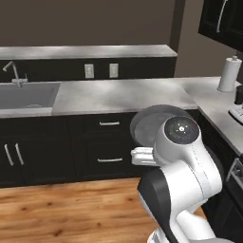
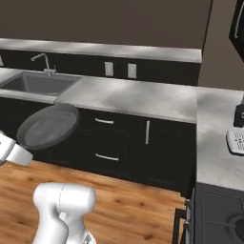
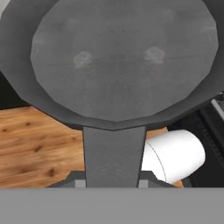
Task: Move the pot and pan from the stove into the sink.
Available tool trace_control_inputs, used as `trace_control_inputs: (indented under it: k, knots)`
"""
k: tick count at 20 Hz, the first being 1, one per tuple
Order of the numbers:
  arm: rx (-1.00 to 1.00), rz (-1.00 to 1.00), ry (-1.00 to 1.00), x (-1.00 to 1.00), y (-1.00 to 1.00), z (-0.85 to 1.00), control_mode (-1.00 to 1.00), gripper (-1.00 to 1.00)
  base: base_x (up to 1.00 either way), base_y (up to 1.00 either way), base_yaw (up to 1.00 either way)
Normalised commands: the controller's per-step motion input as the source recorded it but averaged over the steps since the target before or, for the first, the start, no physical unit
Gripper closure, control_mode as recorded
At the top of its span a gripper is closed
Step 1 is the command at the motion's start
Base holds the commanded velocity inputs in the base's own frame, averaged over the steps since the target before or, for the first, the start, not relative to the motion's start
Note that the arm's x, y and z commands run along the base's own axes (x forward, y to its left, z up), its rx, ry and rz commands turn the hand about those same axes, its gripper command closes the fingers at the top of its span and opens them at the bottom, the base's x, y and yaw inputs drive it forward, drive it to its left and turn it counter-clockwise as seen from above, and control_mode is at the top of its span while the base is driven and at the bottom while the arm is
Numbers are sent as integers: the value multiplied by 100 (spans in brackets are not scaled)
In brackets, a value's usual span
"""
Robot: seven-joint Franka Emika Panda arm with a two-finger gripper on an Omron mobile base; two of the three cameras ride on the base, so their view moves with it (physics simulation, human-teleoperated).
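A wide round grey pan (image 3: 122,61) hangs over the wood floor in front of the lower cabinets, tilted with its open side toward the camera. My gripper (image 3: 112,183) is shut on its broad stub handle (image 3: 113,153). From the base, the pan (image 2: 47,126) sits right of and below the sink (image 2: 40,85), with my white hand (image 2: 12,151) beneath it. My arm partly covers the pan (image 1: 147,124) in the left base view. The dark sink basin (image 1: 26,95) and its faucet (image 1: 14,73) lie far left. A corner of the black stove (image 2: 217,214) shows at the lower right. The pot is out of view.
A grey counter (image 2: 138,97) runs from the sink to the corner, over dark drawers (image 2: 107,138). A paper towel roll (image 1: 229,73) stands at the right end of the counter. A white appliance (image 2: 236,140) lies on the side counter near the stove. Wood floor (image 1: 57,209) lies open below.
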Motion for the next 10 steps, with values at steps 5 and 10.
trace_control_inputs:
  k: [5,10]
  knots:
    - [0,0,0,0,0,0,100,100,87,18,0]
    - [0,0,0,0,0,0,100,100,88,19,0]
